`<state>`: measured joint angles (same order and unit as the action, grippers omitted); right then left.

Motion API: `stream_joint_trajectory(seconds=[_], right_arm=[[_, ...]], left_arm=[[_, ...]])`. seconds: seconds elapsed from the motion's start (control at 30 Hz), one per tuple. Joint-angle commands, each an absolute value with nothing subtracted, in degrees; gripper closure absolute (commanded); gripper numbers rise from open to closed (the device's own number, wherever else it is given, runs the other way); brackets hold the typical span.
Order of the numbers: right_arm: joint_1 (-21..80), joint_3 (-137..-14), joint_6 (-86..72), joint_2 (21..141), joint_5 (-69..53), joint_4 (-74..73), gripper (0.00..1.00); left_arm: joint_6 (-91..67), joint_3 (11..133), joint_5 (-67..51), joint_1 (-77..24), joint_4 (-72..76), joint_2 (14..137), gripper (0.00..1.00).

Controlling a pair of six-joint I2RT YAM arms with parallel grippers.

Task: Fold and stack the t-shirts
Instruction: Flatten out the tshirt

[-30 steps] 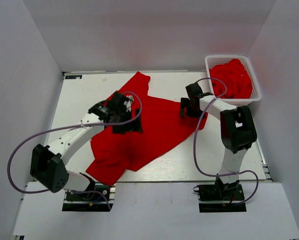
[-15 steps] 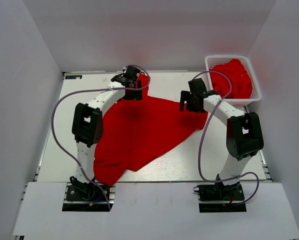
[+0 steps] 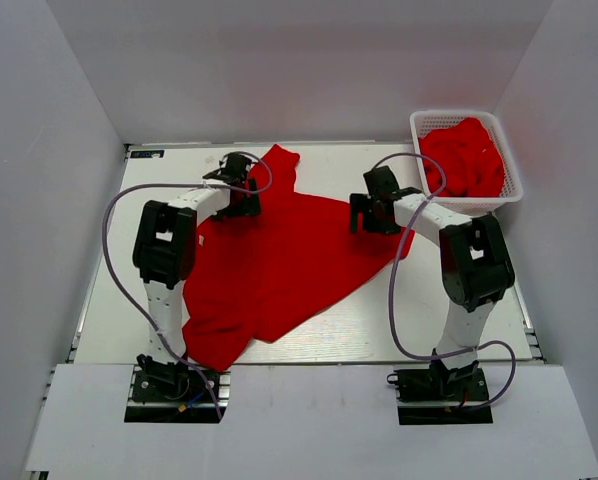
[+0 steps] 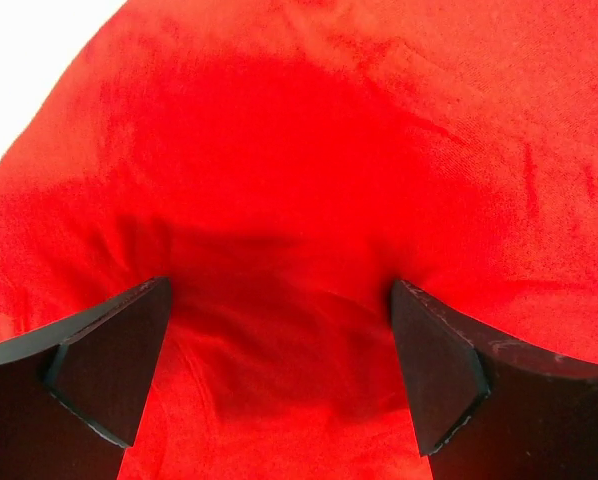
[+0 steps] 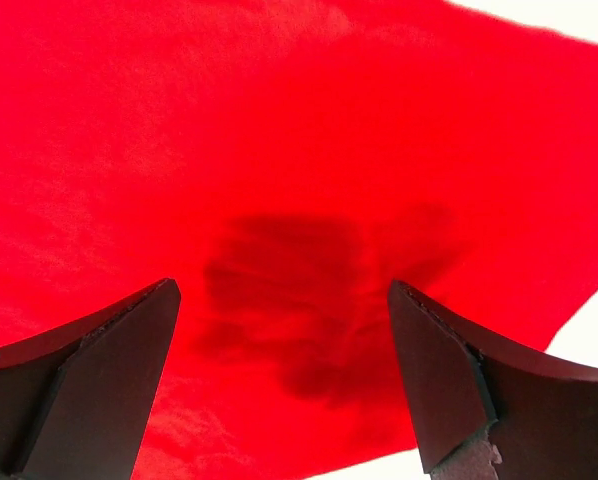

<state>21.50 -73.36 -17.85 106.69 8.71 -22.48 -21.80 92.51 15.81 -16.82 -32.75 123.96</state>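
One red t-shirt [image 3: 289, 260] lies spread and slightly crumpled across the middle of the table, a sleeve [image 3: 280, 160] pointing to the far edge. My left gripper [image 3: 241, 200] hovers open over its far left part; in the left wrist view the gripper [image 4: 277, 375] has only red cloth [image 4: 309, 160] below its spread fingers. My right gripper [image 3: 367, 215] stands open over the shirt's right side. The right wrist view shows that gripper [image 5: 279, 385] wide open above cloth [image 5: 279, 150], near the hem. More red t-shirts [image 3: 463, 158] are piled in a basket.
The white mesh basket [image 3: 455, 114] stands at the far right corner of the table. White walls close in the left, back and right sides. Bare white tabletop [image 3: 139, 250] shows to the left of the shirt, and another bare stretch [image 3: 429, 320] to its near right.
The left arm swung from the shirt's middle out to its far sleeve, then came back a little to the left. The right gripper shifted slightly left over the shirt's right edge.
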Motion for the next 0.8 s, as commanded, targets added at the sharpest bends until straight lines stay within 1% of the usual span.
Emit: stream_joint_trajectory(seconds=[0.0,0.03,0.1,0.2,0.27,0.3,0.37,0.47,0.5,0.57,0.6,0.63,0.7,0.77], right_arm=[[21.8,-72.2,-18.4,107.7,9.2,-21.4,0.10],[22.0,-72.0,-18.7,107.8,9.6,-21.4,0.10],[22.1,-71.5,-18.7,108.0,9.6,-21.2,0.10],[22.5,-69.9,-18.5,107.8,9.9,-20.3,0.10],[22.7,-69.1,-17.5,108.0,10.2,-20.0,0.10],[22.9,-68.8,-17.1,108.3,10.3,-20.2,0.10],[23.6,-68.4,-17.0,109.0,10.2,-20.4,0.10],[24.0,-66.5,-16.9,108.5,9.1,-19.8,0.10],[24.3,-66.1,-17.0,108.1,8.8,-19.4,0.10],[24.8,-64.7,-16.9,106.5,7.5,-19.1,0.10],[24.8,-64.1,-16.8,106.0,7.1,-18.7,0.10],[25.3,-63.6,-16.6,104.3,6.9,-18.7,0.10],[25.8,-63.3,-16.1,102.8,6.9,-18.6,0.10],[25.6,-63.8,-15.5,100.3,6.9,-18.7,0.10]], left_arm=[[-23.0,84.2,14.1,-17.1,-33.0,120.0,0.00],[-24.5,80.1,14.1,-17.1,-33.0,118.1,0.00],[-25.7,75.6,14.1,-18.2,-33.0,115.9,0.00],[-28.7,64.2,15.3,-18.2,-33.7,110.0,0.00],[-30.4,59.5,14.3,-18.2,-34.2,106.5,0.00],[-31.5,55.2,12.9,-18.8,-34.2,102.9,0.00],[-33.8,48.9,9.1,-18.8,-34.2,99.4,0.04],[-36.3,43.2,3.1,-20.0,-32.5,92.3,0.04],[-37.0,39.8,-0.8,-20.8,-32.5,90.5,0.04],[-39.2,37.0,-4.3,-21.6,-32.4,84.3,0.02],[-39.7,37.0,-4.3,-22.4,-33.3,82.1,0.00],[-39.7,37.0,-4.3,-23.0,-36.3,80.0,0.00],[-40.3,41.0,-1.5,-23.0,-39.7,74.1,0.00],[-39.6,47.1,3.5,-23.6,-42.7,71.8,0.00]])
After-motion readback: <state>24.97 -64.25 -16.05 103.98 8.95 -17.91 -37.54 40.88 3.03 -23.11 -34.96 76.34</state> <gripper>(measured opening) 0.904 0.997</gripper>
